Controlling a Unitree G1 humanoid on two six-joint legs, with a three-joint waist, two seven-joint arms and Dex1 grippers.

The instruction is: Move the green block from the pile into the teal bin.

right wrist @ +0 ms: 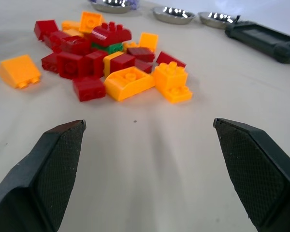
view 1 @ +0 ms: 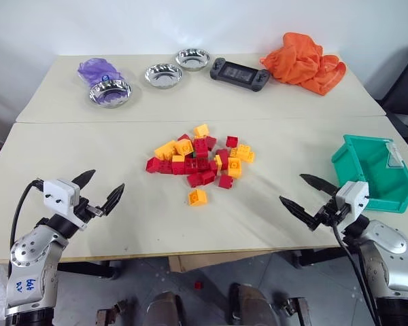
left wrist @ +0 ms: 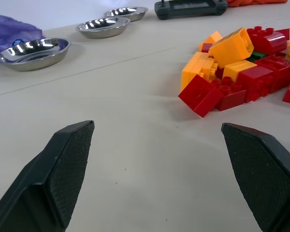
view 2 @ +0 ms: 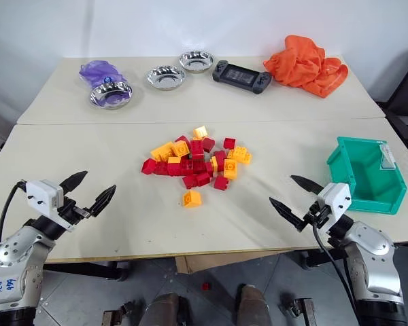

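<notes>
Silver arms, white wrist blocks, black cables, textured black jaws.

Pile point(view 1: 200, 159): glossy hard plastic bricks, smooth w/ moulded studs; green block point(right wrist: 109, 48) same shiny plastic, mostly buried under a red brick. Teal bin point(view 1: 374, 171): smooth plastic, slight sheen, clear label on rim. Worktop point(view 1: 122, 149): matt beige laminate, faintly scuffed. Three bowls point(view 1: 164, 75): polished metal, mirror-bright. Orange cloth point(view 1: 303, 62): soft, crumpled, matt. Purple bag point(view 1: 95, 68): thin crinkly plastic. Game controller point(view 1: 240, 73): matt black plastic. Left pincer point(view 1: 98, 190) & right pincer point(view 1: 307, 197): black fingers point(left wrist: 70, 164) w/ fine-textured rubbery pads
</notes>
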